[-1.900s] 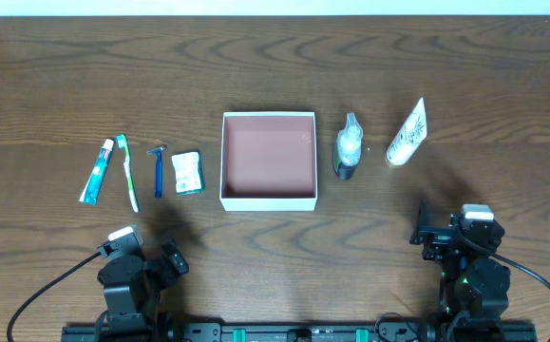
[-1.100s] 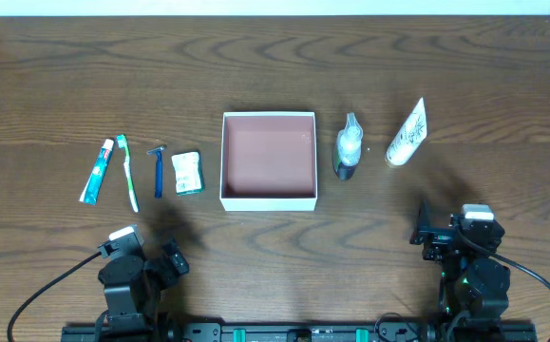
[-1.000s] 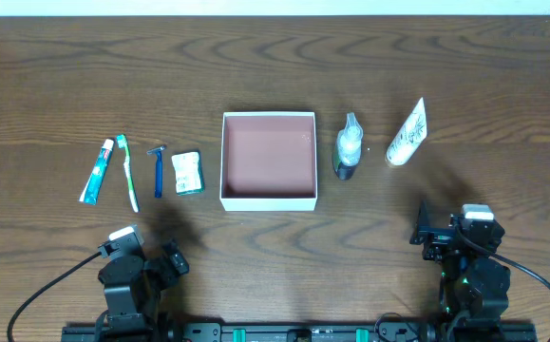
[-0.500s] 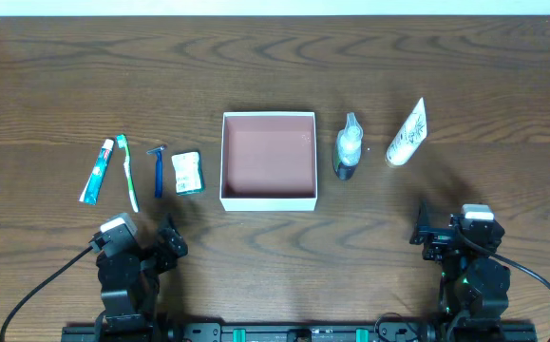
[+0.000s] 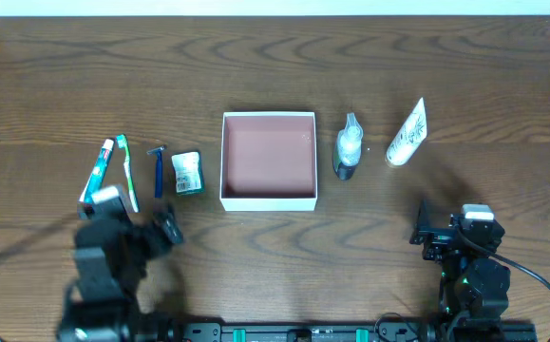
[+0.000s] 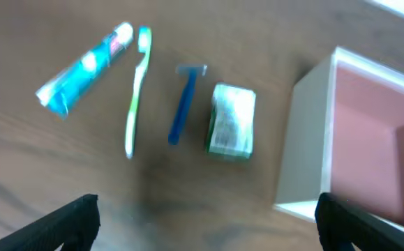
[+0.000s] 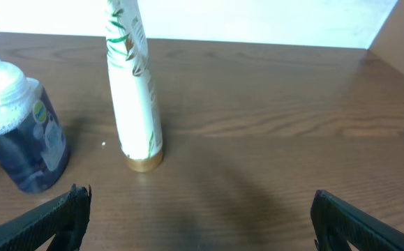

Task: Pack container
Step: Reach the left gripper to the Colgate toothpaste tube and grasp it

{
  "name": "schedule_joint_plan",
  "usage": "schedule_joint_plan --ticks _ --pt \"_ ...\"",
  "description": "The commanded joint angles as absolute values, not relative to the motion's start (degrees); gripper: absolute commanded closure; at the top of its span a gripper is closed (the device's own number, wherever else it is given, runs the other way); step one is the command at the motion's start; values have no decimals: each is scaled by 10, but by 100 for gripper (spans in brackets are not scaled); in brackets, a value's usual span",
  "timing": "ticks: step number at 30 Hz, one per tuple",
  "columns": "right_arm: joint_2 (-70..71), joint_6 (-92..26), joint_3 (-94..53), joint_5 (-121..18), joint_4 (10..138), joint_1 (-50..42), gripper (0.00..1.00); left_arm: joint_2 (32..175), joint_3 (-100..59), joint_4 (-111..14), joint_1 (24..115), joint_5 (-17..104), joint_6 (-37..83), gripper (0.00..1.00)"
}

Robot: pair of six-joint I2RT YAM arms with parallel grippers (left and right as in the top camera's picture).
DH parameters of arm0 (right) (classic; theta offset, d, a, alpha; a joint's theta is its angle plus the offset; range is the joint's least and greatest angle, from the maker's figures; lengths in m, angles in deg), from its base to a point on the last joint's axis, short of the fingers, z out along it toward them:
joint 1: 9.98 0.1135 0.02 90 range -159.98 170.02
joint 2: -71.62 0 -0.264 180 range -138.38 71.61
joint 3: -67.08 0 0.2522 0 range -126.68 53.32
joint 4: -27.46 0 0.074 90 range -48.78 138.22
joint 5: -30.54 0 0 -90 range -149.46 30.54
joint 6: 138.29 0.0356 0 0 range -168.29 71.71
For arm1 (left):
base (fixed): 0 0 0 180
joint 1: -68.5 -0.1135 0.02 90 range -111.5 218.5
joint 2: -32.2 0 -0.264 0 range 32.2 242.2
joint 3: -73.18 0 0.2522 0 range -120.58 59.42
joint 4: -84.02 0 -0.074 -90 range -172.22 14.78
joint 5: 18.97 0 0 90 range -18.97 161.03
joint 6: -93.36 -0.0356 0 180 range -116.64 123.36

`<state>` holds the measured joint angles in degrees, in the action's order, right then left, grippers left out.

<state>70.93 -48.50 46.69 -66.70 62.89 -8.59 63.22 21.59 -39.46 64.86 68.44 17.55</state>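
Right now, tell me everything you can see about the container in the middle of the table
The container is a square, shallow, open-top box with thin white walls and a dull reddish-brown inside, cardboard by the look of it. It sits flat on the wooden table and looks empty. Nothing touches it: the green packet lies apart on one side, the spray bottle on the other. Neither gripper is near it.
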Motion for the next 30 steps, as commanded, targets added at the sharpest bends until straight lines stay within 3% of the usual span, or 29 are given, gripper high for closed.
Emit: schedule_joint_plan --ticks 1,8,25,30 --pt "713 -475 469 -665 629 -89 1 760 71 -352 640 706 113 2" --pt "713 -475 469 -665 629 -89 1 1005 -157 -301 570 706 48 2" --pt "713 -475 469 -665 629 -89 1 1312 -167 -352 463 706 -177 0" --pt "713 -475 469 -665 629 -89 1 1352 -167 -364 446 706 -274 12"
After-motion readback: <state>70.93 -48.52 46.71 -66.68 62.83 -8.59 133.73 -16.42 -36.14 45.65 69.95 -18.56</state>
